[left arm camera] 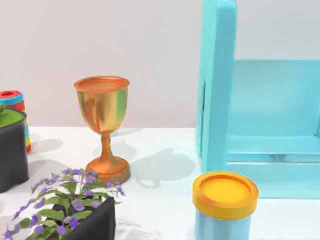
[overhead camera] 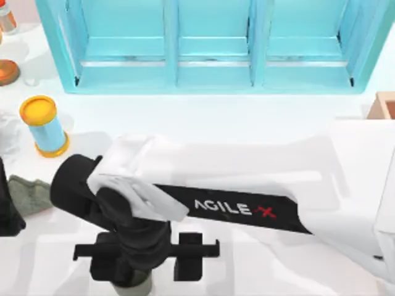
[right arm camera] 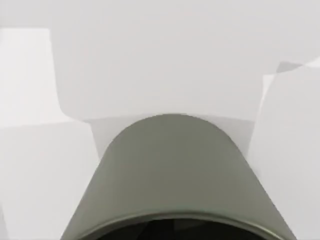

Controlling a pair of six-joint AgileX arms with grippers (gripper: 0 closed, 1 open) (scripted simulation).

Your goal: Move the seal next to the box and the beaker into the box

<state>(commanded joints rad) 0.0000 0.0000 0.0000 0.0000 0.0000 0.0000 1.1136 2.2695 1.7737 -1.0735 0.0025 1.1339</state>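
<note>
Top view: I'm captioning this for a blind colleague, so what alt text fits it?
The right arm reaches across the white table toward its left, its gripper low over a grey-green beaker. Behind stands a turquoise shelf unit, with a blue yellow-capped cylinder at left and a tan box at the right edge.

Turquoise shelf unit (overhead camera: 213, 43) at table back; blue cylinder (overhead camera: 44, 126), yellow-orange ends, left; copper goblet (left arm camera: 103, 125); purple-flowered planter (left arm camera: 70, 212).

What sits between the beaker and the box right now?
The right arm does. The right gripper holds the beaker near the front edge; the arm lies between it and the box at the right edge. The turquoise shelf stands farther back.
</note>
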